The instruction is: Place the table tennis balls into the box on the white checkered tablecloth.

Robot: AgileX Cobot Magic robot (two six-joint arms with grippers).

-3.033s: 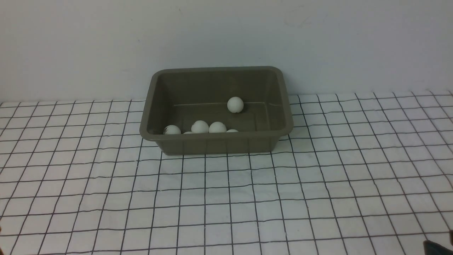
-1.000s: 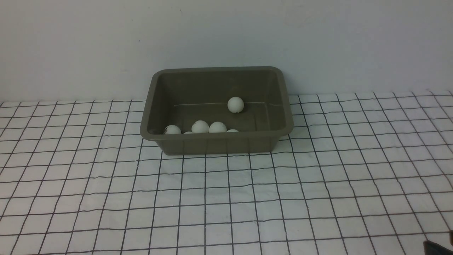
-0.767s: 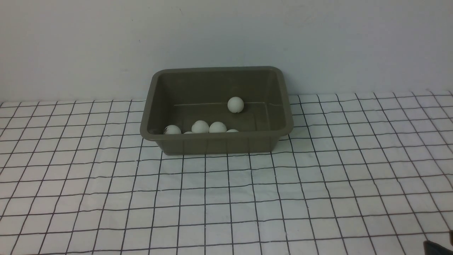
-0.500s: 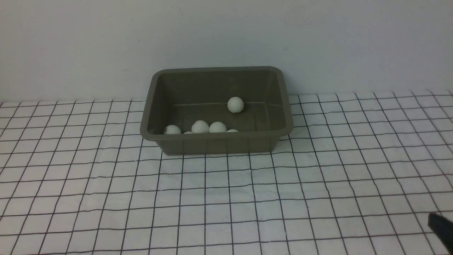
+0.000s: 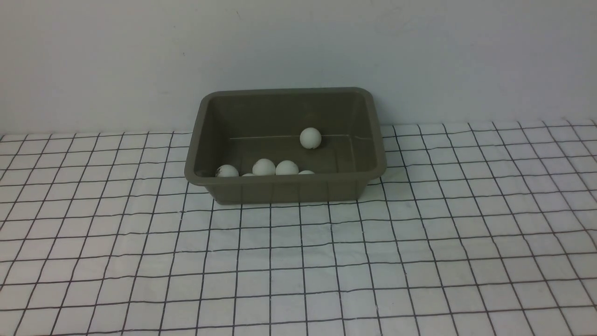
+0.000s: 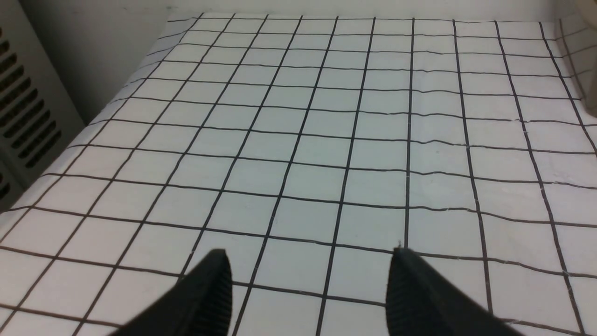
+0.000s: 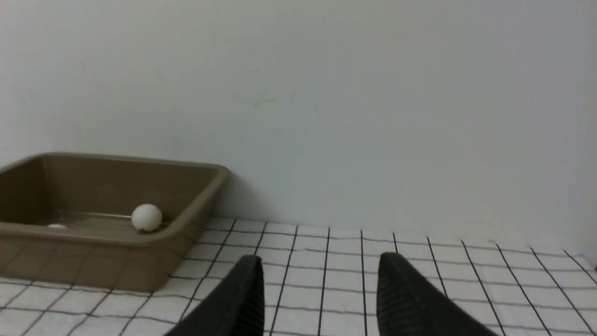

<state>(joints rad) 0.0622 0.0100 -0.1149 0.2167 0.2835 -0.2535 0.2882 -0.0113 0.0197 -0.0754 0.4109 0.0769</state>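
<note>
Box [image 5: 284,186] — on the cloth [image 5: 298,261] by the wall; all visible balls [image 5: 310,138] inside, none loose. Right gripper [image 7: 317,280] — gone from the front view's corner, fingers apart, empty. Left gripper [image 6: 308,284] — parted, empty. Task likely complete.

The box's [image 5: 284,189] near wall hides the lower parts of several table tennis balls [image 5: 264,167].

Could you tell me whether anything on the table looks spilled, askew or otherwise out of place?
Nothing stands out. The box sits level and upright on the white checkered tablecloth, the visible table tennis balls all lie inside it, and none shows on the cloth.
</note>
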